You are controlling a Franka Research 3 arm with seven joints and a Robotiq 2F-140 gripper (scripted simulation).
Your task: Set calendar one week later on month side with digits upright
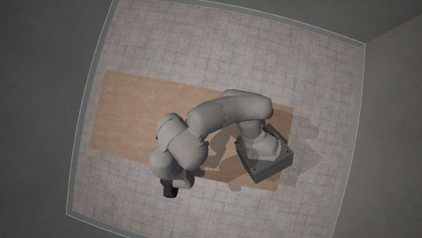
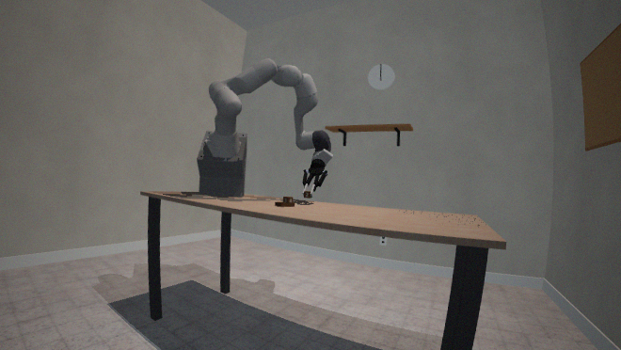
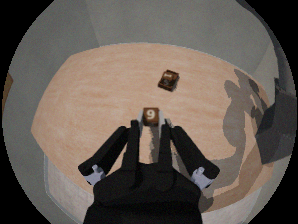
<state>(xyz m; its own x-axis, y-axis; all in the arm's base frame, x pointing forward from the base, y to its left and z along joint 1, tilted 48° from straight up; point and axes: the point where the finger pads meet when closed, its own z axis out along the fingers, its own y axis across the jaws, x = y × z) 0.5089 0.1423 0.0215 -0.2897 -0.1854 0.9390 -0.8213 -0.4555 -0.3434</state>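
The gripper (image 2: pixel 308 191) (image 3: pixel 151 120) is shut on a brown cube (image 2: pixel 308 195) (image 3: pixel 151 115) and holds it a little above the table. A pale 9 shows on the cube's face toward the wrist camera and reads upright in that view. The small brown tray (image 2: pixel 280 204) (image 3: pixel 163 87) stands on the table beyond the held cube in the wrist view, and to its left in the exterior view. The other cube (image 2: pixel 288 199) (image 3: pixel 170 76) is at the tray; a pale mark on it is too small to read. The tray's month name is not readable. The top view has the tray and cubes hidden under the arm.
The wooden table (image 1: pixel 128 109) (image 2: pixel 376 218) (image 3: pixel 100 90) carries the robot's grey base (image 1: pixel 272 166) (image 2: pixel 222 176) (image 3: pixel 280 130) at one end. The arm's shadow falls across the table between base and gripper. A shelf (image 2: pixel 369 127) is on the wall behind.
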